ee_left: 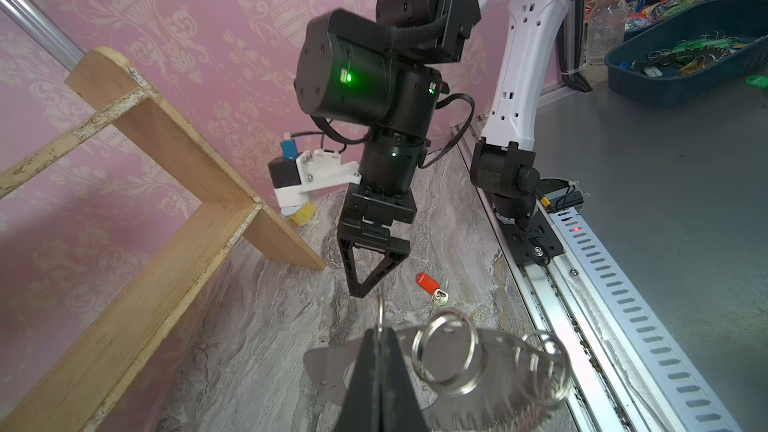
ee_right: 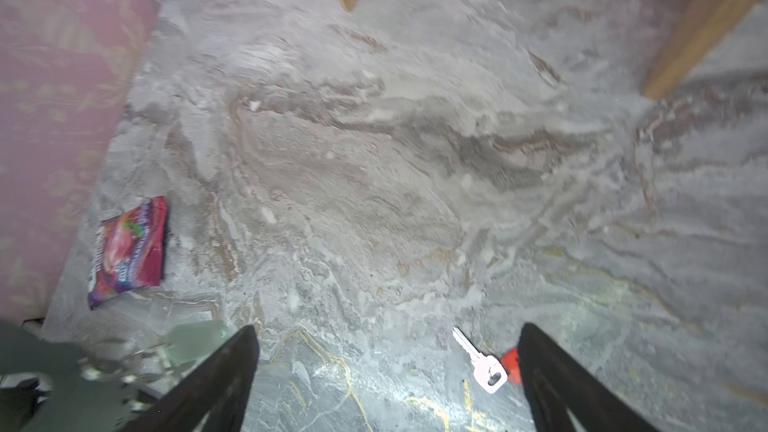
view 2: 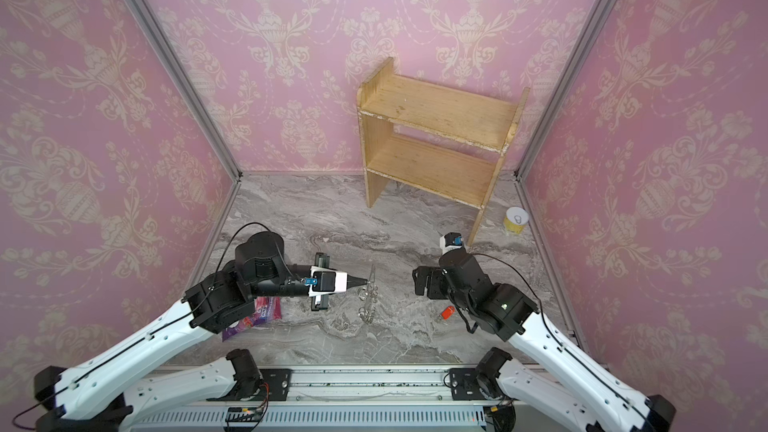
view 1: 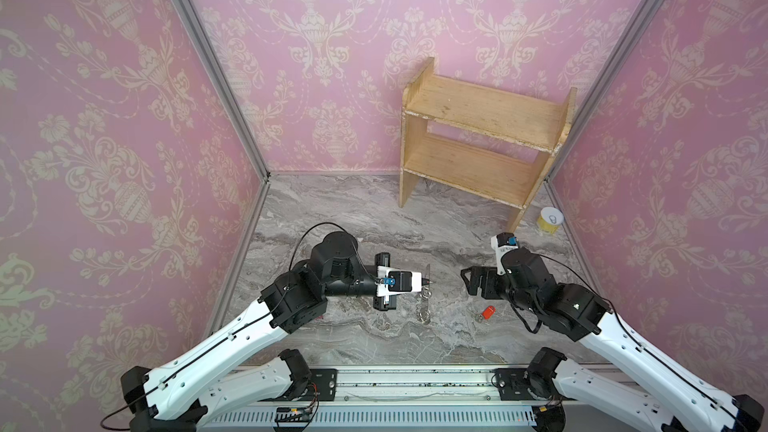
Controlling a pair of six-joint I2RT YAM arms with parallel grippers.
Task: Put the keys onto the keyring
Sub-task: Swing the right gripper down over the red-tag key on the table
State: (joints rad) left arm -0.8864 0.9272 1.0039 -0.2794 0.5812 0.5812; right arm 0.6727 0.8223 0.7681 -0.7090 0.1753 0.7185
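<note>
The keyring [view 1: 424,299] [view 2: 367,301] is a flat crescent plate lined with silver split rings, hanging on edge above mid-floor. My left gripper [view 1: 428,281] [view 2: 366,282] [ee_left: 380,332] is shut on it, with one thin ring pinched edge-on between its jaws; the plate [ee_left: 494,351] and other rings hang just beyond. The keys [view 1: 487,312] [view 2: 446,312] [ee_left: 428,284], a small silver key on a red tag, lie flat on the floor to the right. My right gripper [view 1: 467,280] [view 2: 419,280] [ee_left: 359,290] [ee_right: 386,328] hovers open above them. In the right wrist view the key [ee_right: 482,361] lies inside one finger, which hides part of the tag.
A wooden two-shelf rack [view 1: 478,135] stands at the back right, with a yellow can [view 1: 549,221] beside its leg. A purple snack packet [view 2: 257,313] [ee_right: 129,251] lies under the left arm. Pink walls close three sides; the metal rail [view 1: 415,384] runs along the front.
</note>
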